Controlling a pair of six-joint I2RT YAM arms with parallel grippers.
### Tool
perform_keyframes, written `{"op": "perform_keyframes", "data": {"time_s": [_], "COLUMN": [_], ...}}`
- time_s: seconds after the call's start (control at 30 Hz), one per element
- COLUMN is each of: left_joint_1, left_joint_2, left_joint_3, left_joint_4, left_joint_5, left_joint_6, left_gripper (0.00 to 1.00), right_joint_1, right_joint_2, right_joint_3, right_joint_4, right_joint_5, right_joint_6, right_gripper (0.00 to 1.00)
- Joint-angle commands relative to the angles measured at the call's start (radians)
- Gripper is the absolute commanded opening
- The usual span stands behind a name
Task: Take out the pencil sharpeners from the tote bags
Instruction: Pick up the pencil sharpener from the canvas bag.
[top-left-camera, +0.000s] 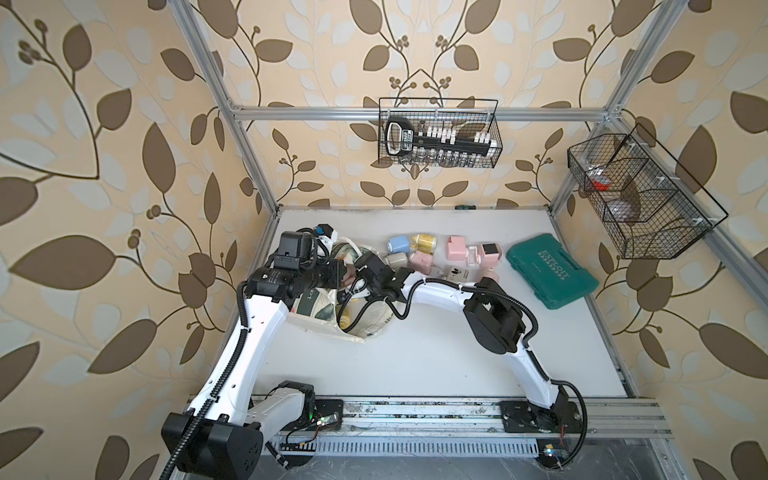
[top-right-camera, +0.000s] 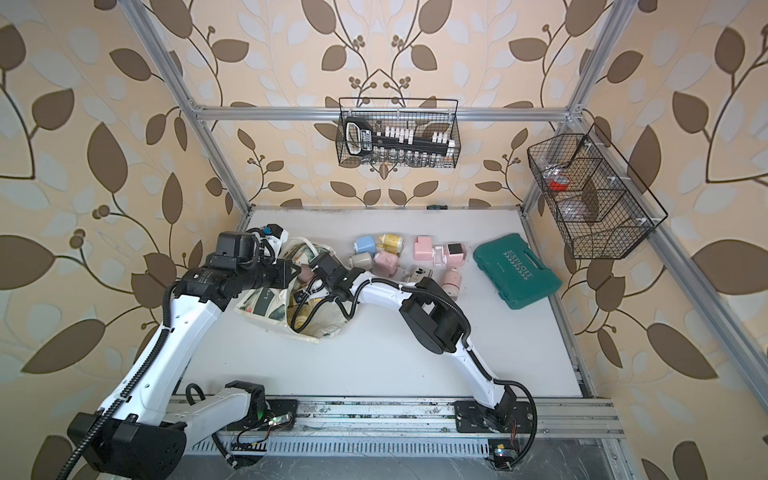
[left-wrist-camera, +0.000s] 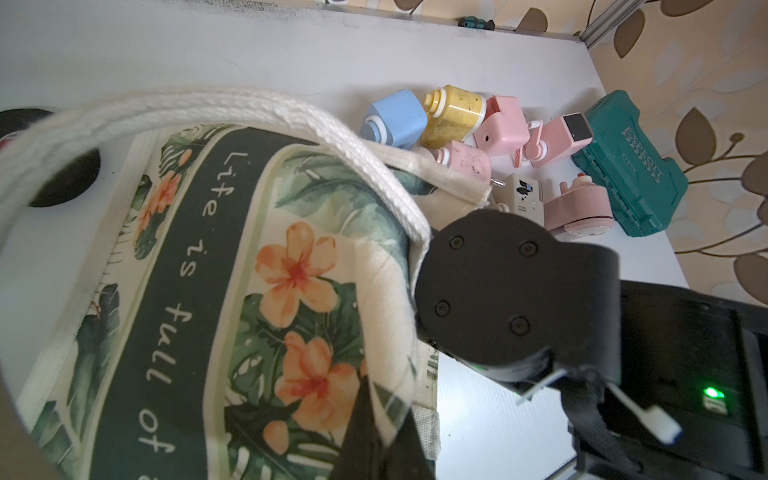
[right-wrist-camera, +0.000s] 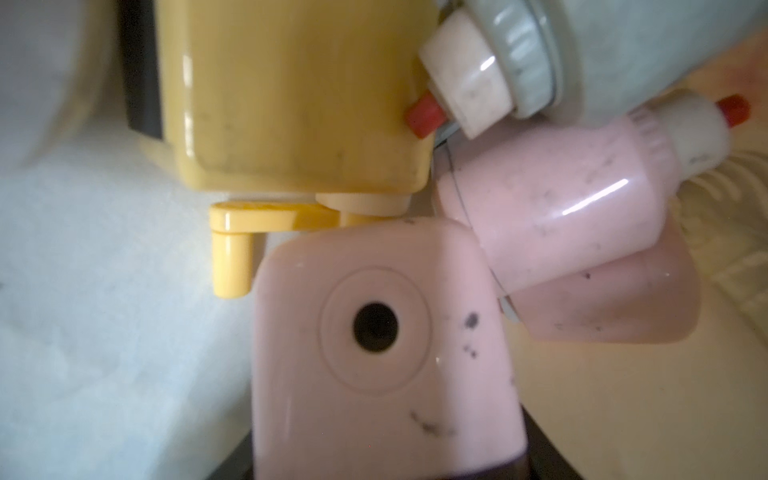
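The tote bag (top-left-camera: 316, 309) lies at the left of the table, printed side up (left-wrist-camera: 208, 270). My left gripper (left-wrist-camera: 384, 419) is shut on the cloth at the bag's mouth and holds it up. My right gripper (right-wrist-camera: 382, 461) reaches inside the bag. Its black fingers are closing around a pink pencil sharpener (right-wrist-camera: 374, 353). Next to that one in the bag lie a yellow sharpener (right-wrist-camera: 291, 104), another pink one (right-wrist-camera: 552, 216) and a grey one (right-wrist-camera: 623, 41). Several sharpeners sit on the table past the bag: blue (top-left-camera: 400, 245), yellow (top-left-camera: 424, 242), pink (top-left-camera: 457, 248).
A teal EXPLOIT case (top-left-camera: 550, 270) lies at the right of the table. A small white pencil sharpener (top-left-camera: 455, 274) sits among the others. Black wire baskets hang on the back wall (top-left-camera: 438, 133) and the right wall (top-left-camera: 640, 195). A small screwdriver (top-left-camera: 461, 206) rests at the back edge.
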Motion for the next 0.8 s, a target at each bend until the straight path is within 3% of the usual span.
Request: {"op": "perform_keyframes", "data": {"time_s": [0.0,0.17,0.47,0.77], "left_joint_1": [-0.010,-0.010,-0.010,-0.009], "left_joint_2": [-0.047,-0.047,-0.044,-0.054], "left_joint_3": [0.025,0.017,0.023,0.010], "left_joint_4": [0.055,0.064,0.064,0.074], "left_joint_5": [0.066,0.069,0.060,0.044], "left_joint_6": [-0.002,-0.009,-0.011,-0.014], "left_gripper": [0.00,0.00,0.00,0.00], "right_joint_1": [0.005,0.026,0.043,0.034], "right_joint_2": [-0.067,-0.222,-0.491,-0.818], "right_joint_3": [-0.070,-0.252,-0.478,-0.768], "right_joint_4": [-0.015,0.119,0.178,0.201], "right_joint_5": [-0.081,-0.153,-0.228,-0.240], "right_joint_6": [0.125,0.242,0.479,0.849], "right_gripper": [0.53,0.50,0.48,0.49]}}
